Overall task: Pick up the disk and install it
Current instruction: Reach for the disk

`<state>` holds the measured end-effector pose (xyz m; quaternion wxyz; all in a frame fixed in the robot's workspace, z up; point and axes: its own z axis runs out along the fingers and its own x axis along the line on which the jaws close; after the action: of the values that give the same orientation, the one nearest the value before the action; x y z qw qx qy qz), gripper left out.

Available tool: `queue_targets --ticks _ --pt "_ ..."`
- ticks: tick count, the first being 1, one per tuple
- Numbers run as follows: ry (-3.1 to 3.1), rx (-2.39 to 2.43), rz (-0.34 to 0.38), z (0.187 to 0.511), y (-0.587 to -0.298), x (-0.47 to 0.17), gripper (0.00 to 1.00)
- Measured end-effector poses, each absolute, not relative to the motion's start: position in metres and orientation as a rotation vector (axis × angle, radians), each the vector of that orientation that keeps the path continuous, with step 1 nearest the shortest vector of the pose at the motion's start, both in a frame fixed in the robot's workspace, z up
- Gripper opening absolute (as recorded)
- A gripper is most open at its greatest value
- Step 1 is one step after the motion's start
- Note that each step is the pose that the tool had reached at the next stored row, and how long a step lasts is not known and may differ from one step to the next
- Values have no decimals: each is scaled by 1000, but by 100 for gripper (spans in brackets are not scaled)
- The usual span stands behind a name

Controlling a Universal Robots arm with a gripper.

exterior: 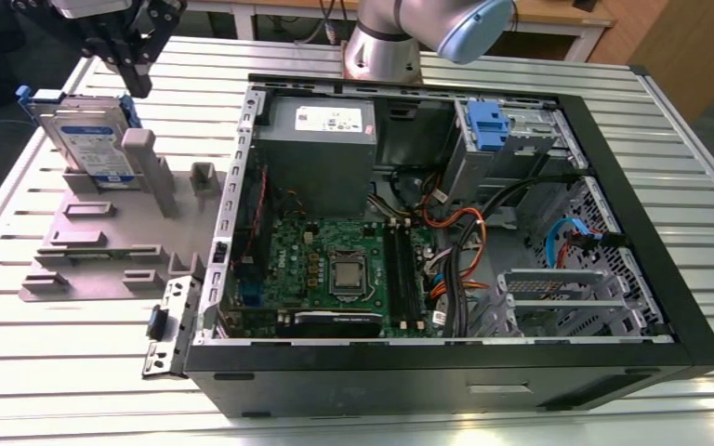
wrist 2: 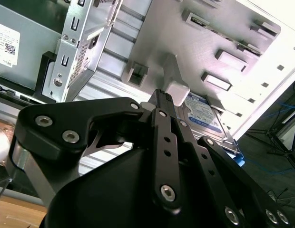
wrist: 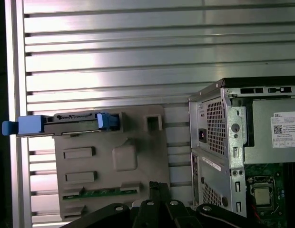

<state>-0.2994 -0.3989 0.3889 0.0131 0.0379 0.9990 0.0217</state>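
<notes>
The disk [exterior: 90, 139] stands on edge in a slot of the grey stand [exterior: 97, 242], near the table's [exterior: 85, 372] far corner on the exterior view's left. Its labelled face is turned toward the exterior camera, and its blue carrier rails frame it at the top and sides. In the first wrist view the disk [wrist: 66, 123] is seen edge-on from above, with a blue rail end reaching past the stand toward the table's edge.

The hand [exterior: 134, 79] hangs in the air just above the disk's upper edge and does not touch it. In the first wrist view the hand's [wrist: 159, 187] fingers look pressed together with nothing between them, so I judge it closed and empty. In the second wrist view the hand [wrist 2: 162, 95] points down toward the stand, with the disk [wrist 2: 204, 114] just beyond its tip.

As I judge it, the task is at its very start. The disk has not been gripped or lifted from its slot. The case lies open on its side across the middle of the table, and a blue clip [exterior: 487, 125] sits at the drive bay in its far corner. Both the pick and the installation are left to do.
</notes>
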Motion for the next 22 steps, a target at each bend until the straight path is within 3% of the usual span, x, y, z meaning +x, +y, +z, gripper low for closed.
queue_targets --ticks 22 --pt "3112 118 68 388 -399 -310 11"
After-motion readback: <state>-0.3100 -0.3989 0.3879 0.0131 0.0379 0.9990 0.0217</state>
